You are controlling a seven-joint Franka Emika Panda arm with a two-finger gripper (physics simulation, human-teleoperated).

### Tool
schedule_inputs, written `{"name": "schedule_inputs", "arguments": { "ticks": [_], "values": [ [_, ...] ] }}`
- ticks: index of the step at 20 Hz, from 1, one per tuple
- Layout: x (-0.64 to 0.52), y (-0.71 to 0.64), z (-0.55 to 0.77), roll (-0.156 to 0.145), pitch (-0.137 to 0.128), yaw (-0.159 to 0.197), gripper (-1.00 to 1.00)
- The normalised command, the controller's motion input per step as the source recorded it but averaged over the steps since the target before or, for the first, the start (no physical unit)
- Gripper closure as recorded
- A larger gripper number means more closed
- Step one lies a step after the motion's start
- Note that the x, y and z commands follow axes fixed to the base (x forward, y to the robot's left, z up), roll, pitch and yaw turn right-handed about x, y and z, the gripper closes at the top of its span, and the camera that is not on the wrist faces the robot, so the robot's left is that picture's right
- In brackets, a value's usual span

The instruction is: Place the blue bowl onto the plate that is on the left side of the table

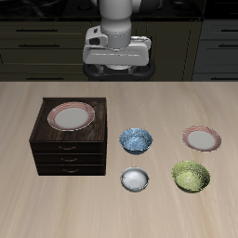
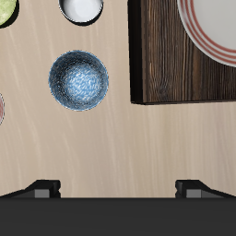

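Note:
The blue bowl [image 1: 137,140] stands upright and empty on the table [image 1: 28,204], near its middle; it also shows in the wrist view [image 2: 78,80]. The plate on the left side of the table [image 1: 201,138] is white with a reddish rim and lies flat and empty beside the blue bowl, a gap between them; only its edge [image 2: 1,108] shows in the wrist view. My gripper [image 1: 118,72] hangs high over the back of the table, well behind the bowl. Its fingers [image 2: 43,187] stand wide apart, open and empty.
A dark wooden drawer cabinet [image 1: 70,149] stands beside the blue bowl and carries a second red-rimmed plate [image 1: 72,116]. A white-grey bowl [image 1: 135,179] and a yellow-green bowl [image 1: 191,176] sit nearer the table's front edge.

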Motion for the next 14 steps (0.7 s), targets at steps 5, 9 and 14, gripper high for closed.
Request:
{"name": "schedule_inputs", "arguments": {
  "ticks": [5, 9, 14],
  "values": [
    [0.38, -0.08, 0.02, -0.031, 0.020, -0.021, -1.00],
    [0.35, 0.00, -0.03, -0.012, 0.029, -0.017, -1.00],
    [0.20, 0.05, -0.02, -0.003, 0.011, -0.008, -1.00]
  ]
}}
